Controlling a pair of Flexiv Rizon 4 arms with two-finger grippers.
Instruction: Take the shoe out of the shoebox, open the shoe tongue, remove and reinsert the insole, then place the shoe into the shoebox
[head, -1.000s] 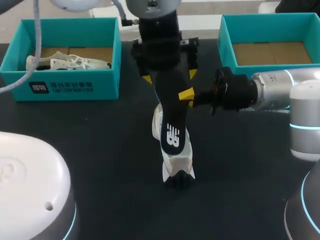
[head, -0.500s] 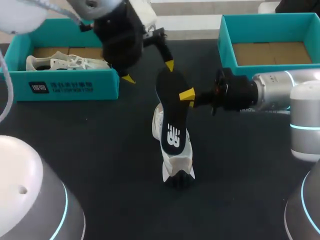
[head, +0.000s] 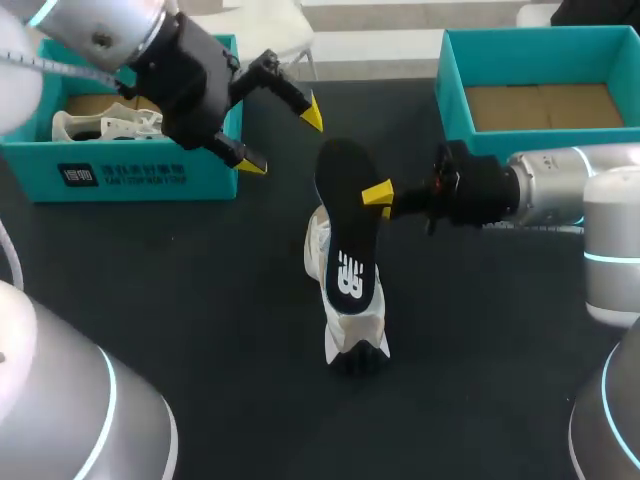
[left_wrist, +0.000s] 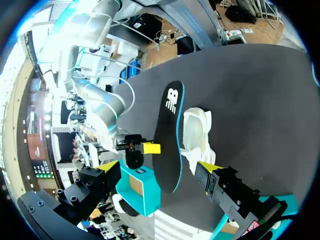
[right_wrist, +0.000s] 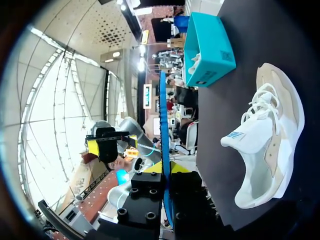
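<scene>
White-and-beige shoe (head: 355, 335) upright on its sole mid-table. Black insole (head: 345, 225), white logo, blue edge, up off the table right over it. At the back, open and teal: left shoebox (head: 140, 165) with another white shoe inside, right shoebox (head: 450, 80) showing its cardboard floor.

Your left claw (head: 281, 138) hangs with its 2 fingers spread wide; your right arm lies level, its claw (head: 373, 195) pinching the insole (head: 345, 240).

Insole (head: 346, 230) over shoe (head: 354, 332), between left shoebox (head: 140, 172) holding second shoe (head: 100, 125) and right shoebox (head: 452, 95).
</scene>
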